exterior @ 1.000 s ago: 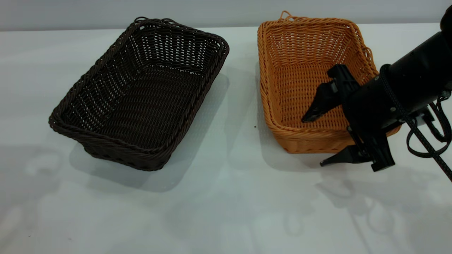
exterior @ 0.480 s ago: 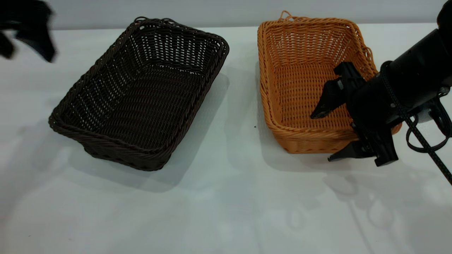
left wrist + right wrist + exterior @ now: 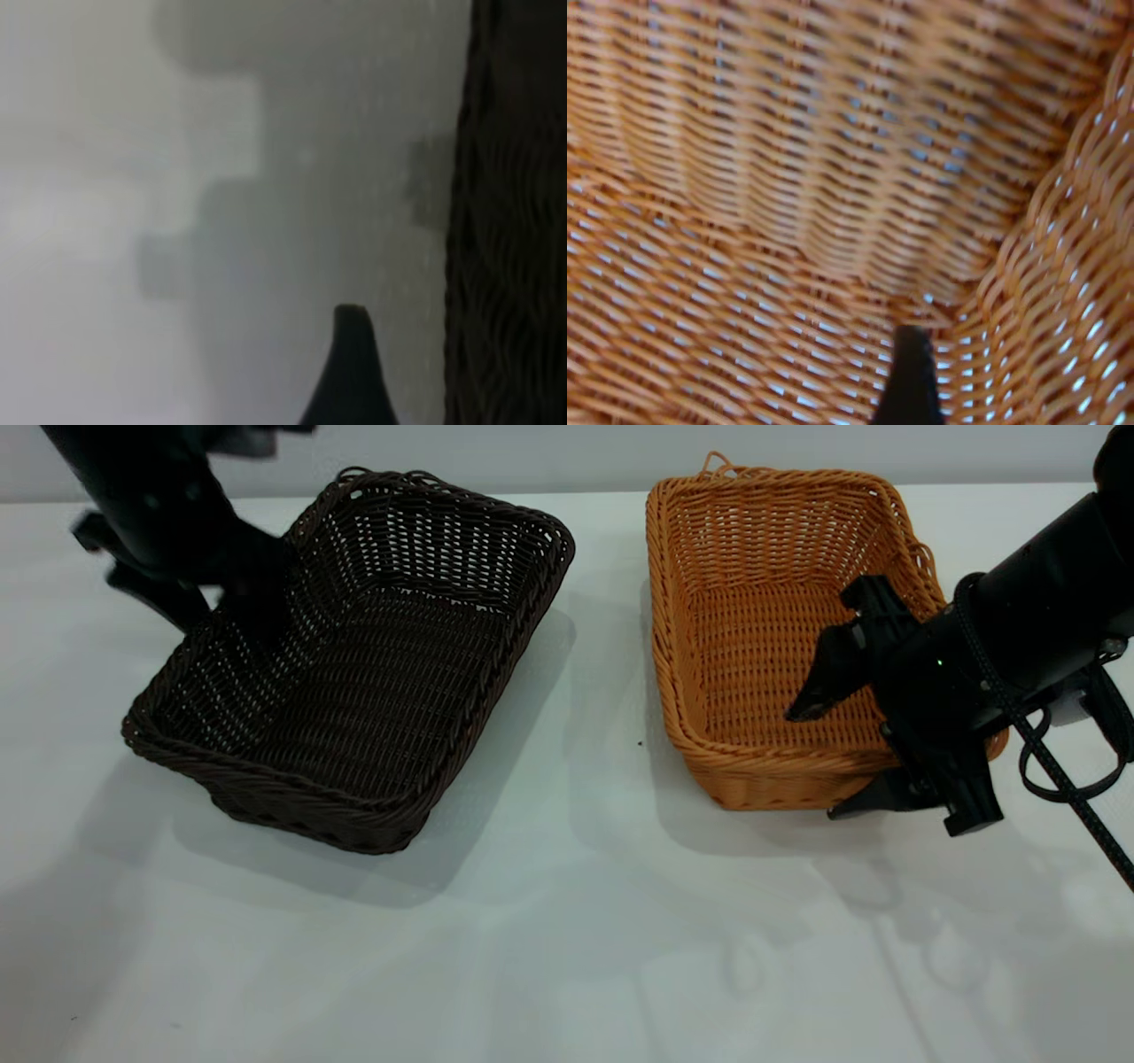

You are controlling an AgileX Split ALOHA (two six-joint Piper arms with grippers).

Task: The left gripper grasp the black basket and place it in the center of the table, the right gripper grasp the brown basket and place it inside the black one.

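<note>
**Both arms at their baskets, nothing lifted**

I've got the left gripper (image 3: 190, 593) at the far left edge of the black basket (image 3: 354, 664), right at the long rim on the side away from the brown one. The arm is blurred in my exterior view and my left wrist view gives me only one dark fingertip over the table (image 3: 567, 921) with the dark weave alongside, so I cannot tell how its fingers stand. The black basket sits flat on the left half of the table, turned at a slant.

On the right, the right gripper (image 3: 833, 757) straddles the near right corner of the brown basket (image 3: 771, 638). Its fingers are spread wide: the upper one hangs inside the basket above the woven floor, the lower one sits outside, low against the near wall by the table. I see no squeeze on the rim between them. My right wrist view shows a fingertip close to the inner weave at the corner. The brown basket rests flat, well apart from the black one, bare tabletop between them.
</note>
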